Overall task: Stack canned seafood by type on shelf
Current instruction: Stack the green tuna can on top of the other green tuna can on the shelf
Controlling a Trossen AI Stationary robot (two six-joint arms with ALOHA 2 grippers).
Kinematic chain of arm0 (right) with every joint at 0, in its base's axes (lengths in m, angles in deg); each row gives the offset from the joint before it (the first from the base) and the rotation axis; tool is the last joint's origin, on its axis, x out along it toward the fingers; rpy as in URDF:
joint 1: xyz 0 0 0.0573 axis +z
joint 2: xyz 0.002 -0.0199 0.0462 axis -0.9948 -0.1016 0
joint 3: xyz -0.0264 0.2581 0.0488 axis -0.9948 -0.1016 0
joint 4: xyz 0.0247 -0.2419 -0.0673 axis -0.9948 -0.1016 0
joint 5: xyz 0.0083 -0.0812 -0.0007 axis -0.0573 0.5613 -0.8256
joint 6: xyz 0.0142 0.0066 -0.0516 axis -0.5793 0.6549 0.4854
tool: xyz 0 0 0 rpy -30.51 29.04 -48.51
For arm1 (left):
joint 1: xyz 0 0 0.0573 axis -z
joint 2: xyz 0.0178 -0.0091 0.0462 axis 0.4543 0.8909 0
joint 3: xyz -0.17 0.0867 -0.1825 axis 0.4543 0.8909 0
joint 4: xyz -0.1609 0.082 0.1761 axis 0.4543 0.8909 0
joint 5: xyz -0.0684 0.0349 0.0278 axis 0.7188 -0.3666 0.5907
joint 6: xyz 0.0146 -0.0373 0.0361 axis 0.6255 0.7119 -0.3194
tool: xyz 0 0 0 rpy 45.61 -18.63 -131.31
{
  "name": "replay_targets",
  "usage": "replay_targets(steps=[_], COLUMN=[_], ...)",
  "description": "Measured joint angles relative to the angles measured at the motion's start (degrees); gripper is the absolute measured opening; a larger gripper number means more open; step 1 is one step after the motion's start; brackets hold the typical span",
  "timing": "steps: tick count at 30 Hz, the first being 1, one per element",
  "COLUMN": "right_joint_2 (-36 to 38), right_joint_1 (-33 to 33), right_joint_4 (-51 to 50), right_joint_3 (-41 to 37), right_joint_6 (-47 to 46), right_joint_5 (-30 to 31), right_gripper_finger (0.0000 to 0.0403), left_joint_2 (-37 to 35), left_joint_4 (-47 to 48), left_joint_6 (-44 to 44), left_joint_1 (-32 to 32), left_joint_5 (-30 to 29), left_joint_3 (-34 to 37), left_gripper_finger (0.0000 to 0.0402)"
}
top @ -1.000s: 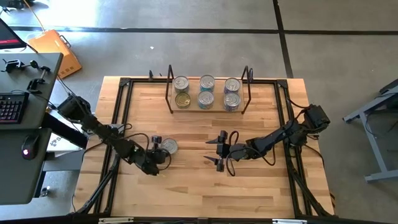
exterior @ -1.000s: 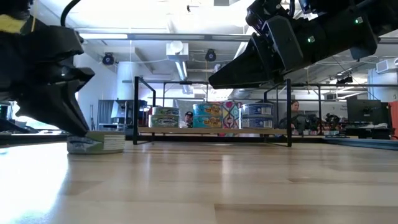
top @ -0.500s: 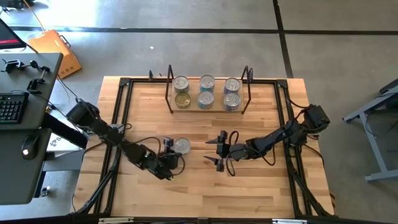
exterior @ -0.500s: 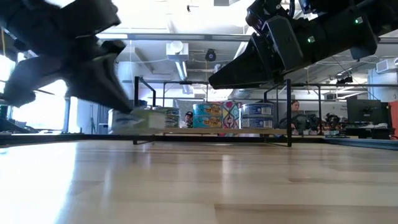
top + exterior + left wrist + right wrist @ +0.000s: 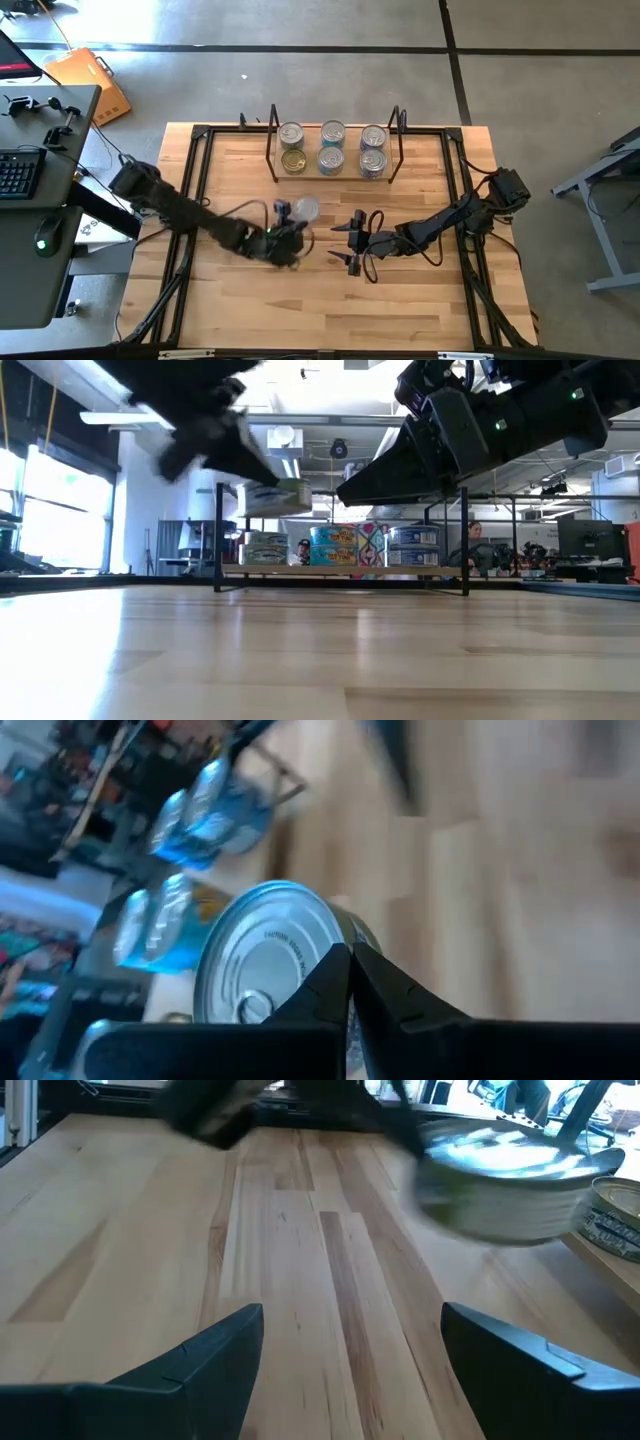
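Note:
A silver-lidded can point(image 5: 304, 209) is in my left gripper point(image 5: 296, 217), left of the table's middle. It shows raised above the tabletop in the low view point(image 5: 278, 497) and lid-on in the left wrist view point(image 5: 262, 958). The shelf point(image 5: 312, 148), a light board between two black wire uprights, stands at the far edge. Several cans point(image 5: 332, 145) stand on it in three columns, and they show bluish in the low view point(image 5: 335, 546). My right gripper point(image 5: 352, 241) hangs open over the table's middle, just right of the held can. Its fingers point(image 5: 200, 1355) are wide apart. My left gripper is shut on the silver-lidded can, its fingers meeting at the can's rim point(image 5: 332, 942) on the side nearest the gripper. The fingers themselves cover the exact place of contact. They come slanting down from the table's left. The can is lifted clear, lid up and about level point(image 5: 278, 497).
Black frame rails point(image 5: 196, 190) run along the table's left, right and far edges. Bare wood point(image 5: 330, 300) lies toward the near edge. A desk with a keyboard point(image 5: 20, 170) stands left of the table. A person point(image 5: 472, 542) shows far behind the shelf.
My left gripper, shut on the can, has lifted it off the table. It has carried the can up, toward the table's right and then toward the far edge and the shelf. The can has stayed level. My right arm has kept still.

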Motion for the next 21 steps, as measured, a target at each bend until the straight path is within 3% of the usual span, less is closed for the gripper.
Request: replay_targets(steps=[12, 21], right_joint_2=[0.0, 0.0], right_joint_1=[0.0, 0.0], right_joint_4=[-0.9, -0.9], right_joint_3=[0.0, 0.0], right_joint_6=[-0.4, -0.3], right_joint_5=[0.0, 0.0], right_gripper_finger=[0.0298, 0.0298], left_joint_2=[-0.7, -0.5], left_joint_4=[8.2, 8.0], left_joint_6=[-4.5, -5.6], left_joint_1=[-20.6, -27.2], left_joint_5=[7.0, 9.3], left_joint_3=[-4.9, -4.9], left_gripper_finger=[0.0000, 0.0000])
